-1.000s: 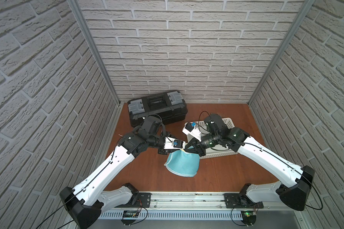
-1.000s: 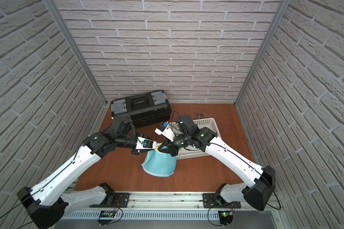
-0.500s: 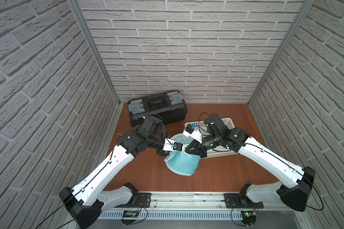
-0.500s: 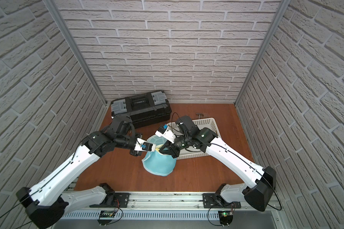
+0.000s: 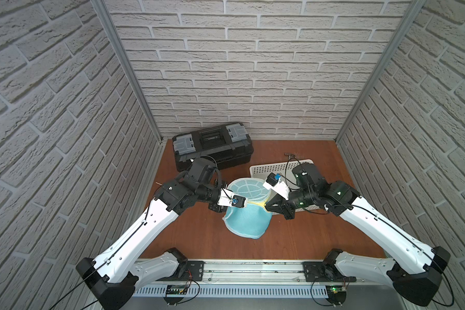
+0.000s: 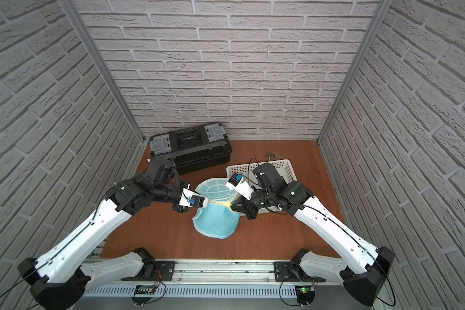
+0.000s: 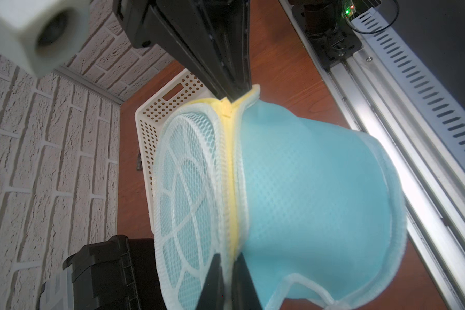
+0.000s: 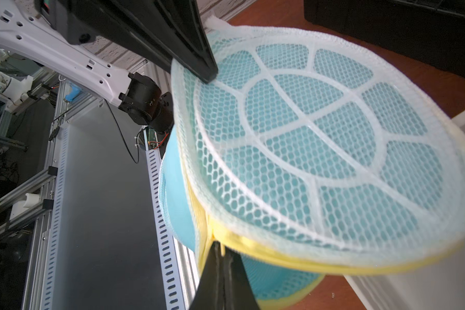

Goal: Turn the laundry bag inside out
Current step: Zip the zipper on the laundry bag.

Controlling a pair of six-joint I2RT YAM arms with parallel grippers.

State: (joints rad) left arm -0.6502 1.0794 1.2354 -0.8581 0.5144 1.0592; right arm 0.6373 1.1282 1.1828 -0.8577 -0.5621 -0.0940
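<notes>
Though apart before, left gripper [image 7: 227, 264], like right gripper [image 8: 220, 251], now clamps laundry bag [image 5: 246, 222].

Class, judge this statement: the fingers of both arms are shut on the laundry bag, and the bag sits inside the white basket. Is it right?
One error: the laundry bag is not inside the white basket; both top views show it outside, on the basket's near side. The left fingers and right fingers are indeed shut on the bag.
</notes>
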